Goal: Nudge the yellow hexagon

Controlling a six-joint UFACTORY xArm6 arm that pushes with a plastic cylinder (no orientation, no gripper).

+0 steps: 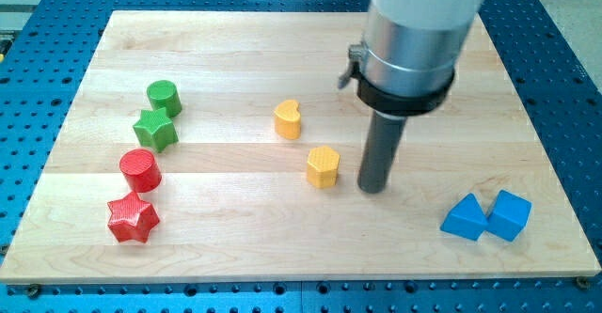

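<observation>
The yellow hexagon (323,166) is sat near the middle of the wooden board (235,59), a bit toward the view's bottom. My tip (373,189) is planted on the board just beside it, on the view's right, with a thin gap seen between them (so not quite touching, as far as can be told). Nothing is held by the rod, it's just a bare dark stick under a fat silver cylinder.

A yellow heart-ish block (288,119) is found up and left of the hexagon. Over on the view's left, a green cylinder (164,97) and green star (155,129) are stacked close, with a red cylinder (140,170) and red star (132,218) below them. Two blue blocks (487,216) are parked touching at the lower right, well apart from everything else.
</observation>
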